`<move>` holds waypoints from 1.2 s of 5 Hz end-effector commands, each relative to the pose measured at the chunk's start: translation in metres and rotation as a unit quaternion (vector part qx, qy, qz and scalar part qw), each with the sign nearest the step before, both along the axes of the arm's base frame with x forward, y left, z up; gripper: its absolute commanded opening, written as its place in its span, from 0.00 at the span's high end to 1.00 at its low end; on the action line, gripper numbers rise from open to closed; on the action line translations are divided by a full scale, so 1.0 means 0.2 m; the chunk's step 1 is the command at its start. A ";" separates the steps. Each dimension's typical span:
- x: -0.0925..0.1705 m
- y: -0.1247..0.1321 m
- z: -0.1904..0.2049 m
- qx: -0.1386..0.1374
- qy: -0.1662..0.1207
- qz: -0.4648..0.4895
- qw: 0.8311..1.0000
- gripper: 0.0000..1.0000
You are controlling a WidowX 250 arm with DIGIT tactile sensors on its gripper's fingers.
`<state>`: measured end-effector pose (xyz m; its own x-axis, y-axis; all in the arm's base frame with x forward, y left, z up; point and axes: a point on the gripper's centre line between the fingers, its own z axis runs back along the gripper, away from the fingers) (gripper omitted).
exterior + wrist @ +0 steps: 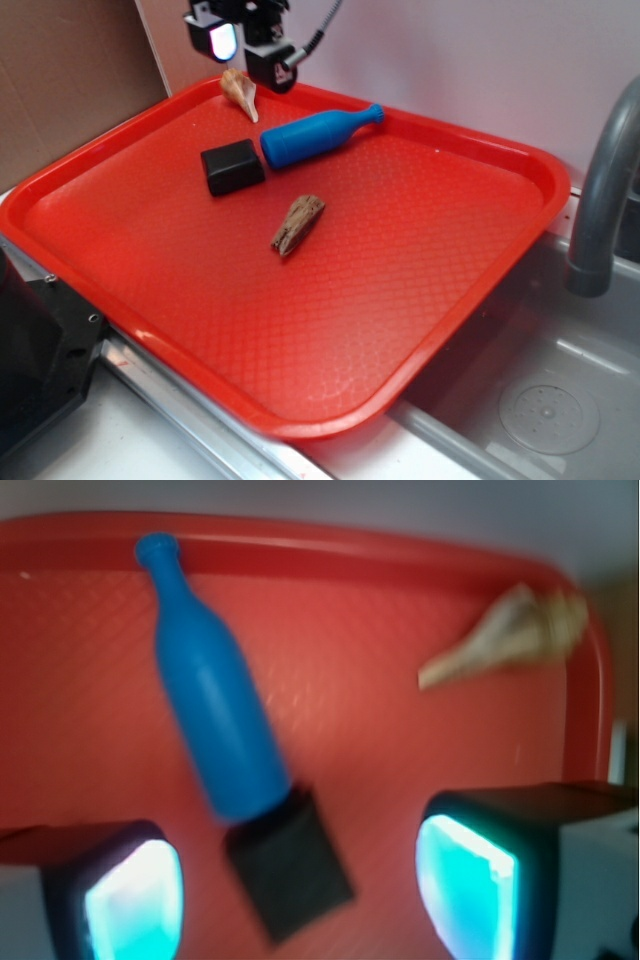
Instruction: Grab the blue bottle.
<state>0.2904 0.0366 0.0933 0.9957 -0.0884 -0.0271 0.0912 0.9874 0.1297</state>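
The blue bottle [318, 134] lies on its side on the red tray [420, 260], its cap toward the tray's far rim. In the wrist view the bottle [213, 702] lies ahead and left of centre, its base touching a black block [289, 863]. My gripper [240, 45] hangs high above the tray's far left corner, apart from the bottle. Its fingers stand wide apart with nothing between them; in the wrist view the gripper [300, 900] frames the black block below.
A black block [232, 166] sits beside the bottle's base. A pale shell [240, 90] lies at the far corner, also in the wrist view [505, 635]. A brown wood-like piece [298, 222] lies mid-tray. A grey faucet [605, 170] and sink [540, 400] are to the right.
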 end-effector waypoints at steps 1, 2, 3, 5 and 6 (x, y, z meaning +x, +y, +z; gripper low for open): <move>0.07 -0.08 -0.16 -0.078 0.000 -0.087 0.993 0.00; 0.07 -0.13 -0.25 -0.097 0.022 -0.092 0.991 0.00; 0.13 -0.17 -0.38 -0.088 0.057 -0.094 0.990 0.00; 0.07 -0.20 -0.37 -0.082 0.056 -0.092 0.991 1.00; 0.01 -0.19 -0.29 -0.075 0.042 -0.085 0.993 1.00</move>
<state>0.2858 0.0012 0.0183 0.9536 -0.2658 -0.1415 0.2613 0.9640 -0.0498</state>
